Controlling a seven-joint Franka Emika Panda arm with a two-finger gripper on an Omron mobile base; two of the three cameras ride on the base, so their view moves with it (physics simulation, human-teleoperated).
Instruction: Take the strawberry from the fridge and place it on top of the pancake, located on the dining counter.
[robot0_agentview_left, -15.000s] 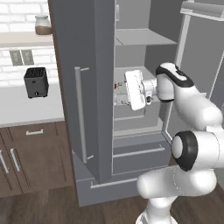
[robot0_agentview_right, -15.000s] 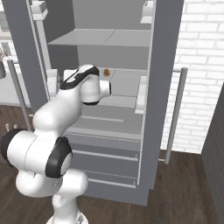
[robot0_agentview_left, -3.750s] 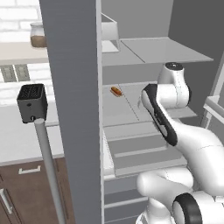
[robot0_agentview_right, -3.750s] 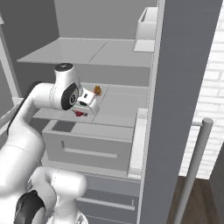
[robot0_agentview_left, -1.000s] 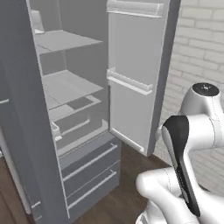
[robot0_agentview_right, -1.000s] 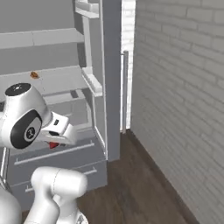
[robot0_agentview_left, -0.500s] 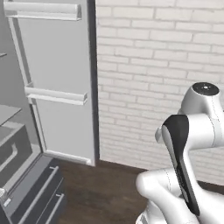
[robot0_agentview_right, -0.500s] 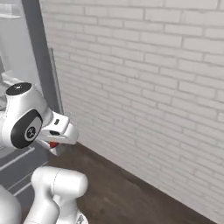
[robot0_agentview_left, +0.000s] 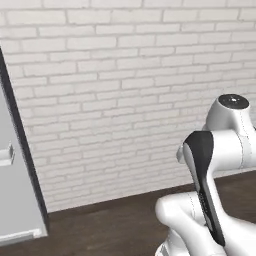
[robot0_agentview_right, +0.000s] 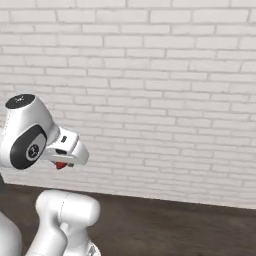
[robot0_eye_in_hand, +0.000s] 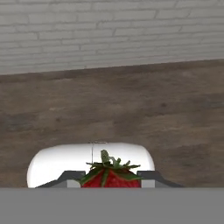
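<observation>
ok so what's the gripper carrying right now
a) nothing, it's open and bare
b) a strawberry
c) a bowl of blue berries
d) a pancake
b: in the hand view a red strawberry with green leaves sits between the fingers of the gripper, and the right base view shows a red bit under the hand, in front of the white brick wall.

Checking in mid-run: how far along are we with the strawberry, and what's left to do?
Pick-up looks done: the strawberry sits between the fingers of the gripper, red flesh and green leaves showing in the hand view, and a red bit shows under the hand in the right base view. The cameras face a white brick wall and dark wood floor, with the fridge door at the left edge. Left: reach the dining counter and set it on the pancake.
</observation>
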